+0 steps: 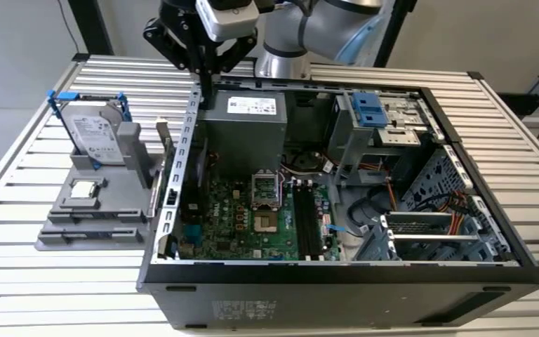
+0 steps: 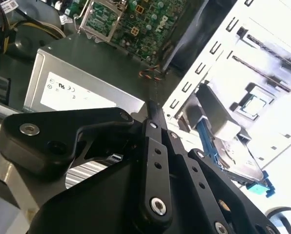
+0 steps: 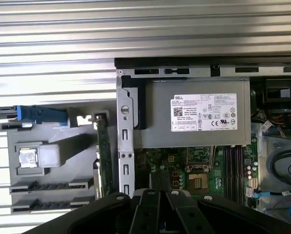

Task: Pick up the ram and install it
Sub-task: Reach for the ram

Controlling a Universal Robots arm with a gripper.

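The ram point(image 3: 104, 158) is a thin green stick standing on its edge in the grey holder point(image 3: 48, 190), outside the computer case's side wall; in the exterior view the ram point(image 1: 165, 151) is in a long slot at the holder's front. My gripper point(image 1: 208, 100) hangs above that case wall, by the grey power supply point(image 1: 246, 130), higher than the ram and to its right. Its fingers point(image 2: 153, 114) are pressed together, shut on nothing. The black memory slots point(image 1: 307, 217) on the green motherboard stand bare.
The holder also carries a silver hard drive in a blue frame point(image 1: 92, 133) and a small square processor chip point(image 1: 84, 188). The open case point(image 1: 344, 270) lies on a slatted metal table point(image 1: 26, 295), with cables and drive cages at the exterior view's right.
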